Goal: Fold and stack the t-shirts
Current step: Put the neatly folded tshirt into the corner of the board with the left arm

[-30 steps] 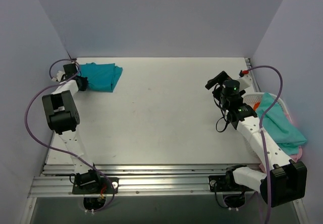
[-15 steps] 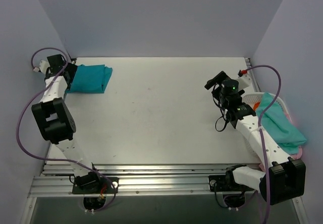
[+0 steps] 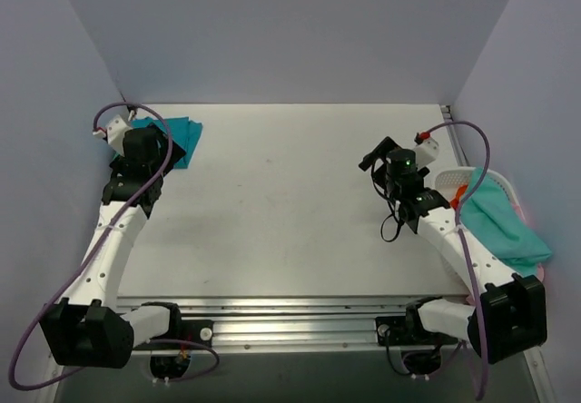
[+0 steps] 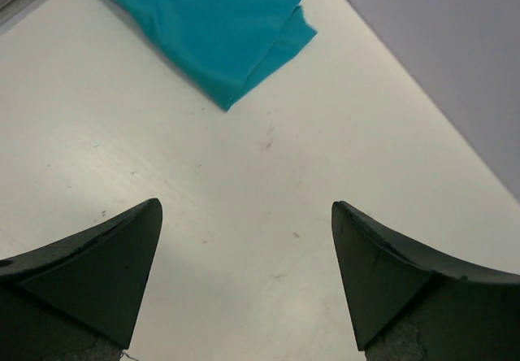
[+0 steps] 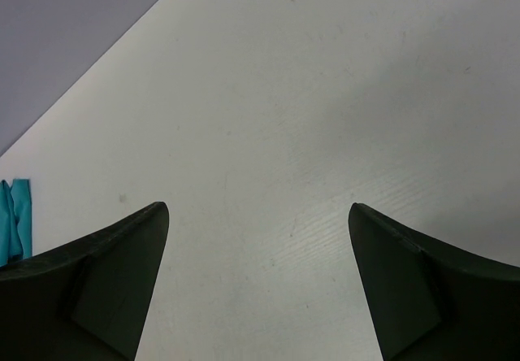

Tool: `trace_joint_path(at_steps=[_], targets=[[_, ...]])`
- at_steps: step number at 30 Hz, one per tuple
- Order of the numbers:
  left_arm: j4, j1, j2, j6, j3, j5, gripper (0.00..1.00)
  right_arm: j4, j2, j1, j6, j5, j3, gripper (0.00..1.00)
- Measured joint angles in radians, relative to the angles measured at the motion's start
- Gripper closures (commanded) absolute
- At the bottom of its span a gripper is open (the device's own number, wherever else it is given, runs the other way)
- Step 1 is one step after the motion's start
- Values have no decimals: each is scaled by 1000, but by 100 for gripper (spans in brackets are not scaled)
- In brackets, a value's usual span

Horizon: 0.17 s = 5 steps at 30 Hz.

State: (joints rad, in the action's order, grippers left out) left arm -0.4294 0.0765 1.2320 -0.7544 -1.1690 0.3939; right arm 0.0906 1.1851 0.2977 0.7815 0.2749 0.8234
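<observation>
A deep teal t-shirt (image 3: 188, 132) lies folded at the table's far left corner, partly hidden under my left arm; the left wrist view has it at the top (image 4: 213, 29). My left gripper (image 3: 168, 153) (image 4: 245, 205) is open just on the near side of it, with bare table between its fingers. Over the right half of the table my right gripper (image 3: 374, 153) (image 5: 258, 206) is open and holds nothing. A sliver of the teal shirt (image 5: 15, 215) shows at that view's left edge. A paler aqua t-shirt (image 3: 497, 220) drapes over the basket, with orange-red cloth (image 3: 461, 190) and pink cloth (image 3: 537, 269) peeking out.
A white lattice basket (image 3: 447, 179) stands at the right edge of the table. Walls close in the back and both sides. Purple cables loop off both arms. A metal rail runs along the near edge (image 3: 290, 308).
My left gripper has opened and let go of the teal shirt, then drawn back towards the near side. The shirt stays at the far left corner. My right gripper has edged slightly left.
</observation>
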Motion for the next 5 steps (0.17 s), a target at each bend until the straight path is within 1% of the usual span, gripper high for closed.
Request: trace_joint_path(at_steps=[3,5], targets=[[-36,46,-124,36,135,40,6,-12,-1,52,0,28,-9,12],[-71,100,-187,58,169,79,6,-27,-2,85,0,41,-16,12]])
